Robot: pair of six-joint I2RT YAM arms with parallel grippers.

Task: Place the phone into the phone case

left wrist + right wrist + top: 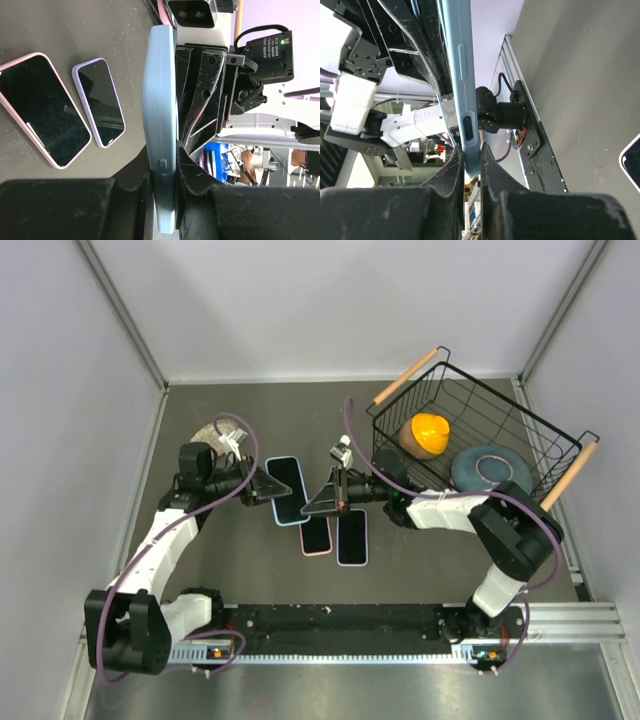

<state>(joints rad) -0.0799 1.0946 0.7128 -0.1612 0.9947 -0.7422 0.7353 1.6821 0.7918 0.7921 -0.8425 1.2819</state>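
Note:
A light blue phone case [287,490] with a dark face is held off the table between both arms; whether a phone is inside it I cannot tell. My left gripper [262,487] is shut on one long edge of the case [159,100], near its side buttons, as the left wrist view shows around the gripper [162,170]. My right gripper [320,502] is shut on the opposite side; its wrist view shows the gripper [471,160] pinching the case [460,75] by the slot. A pink-rimmed phone [317,536] [42,107] and a lavender-rimmed phone [352,537] [100,102] lie face up on the table.
A black wire basket [560,445] with wooden handles stands at the back right, holding an orange object [430,432] and a blue-grey plate [490,468]. A round grey item [215,430] lies behind the left arm. Grey walls enclose the table.

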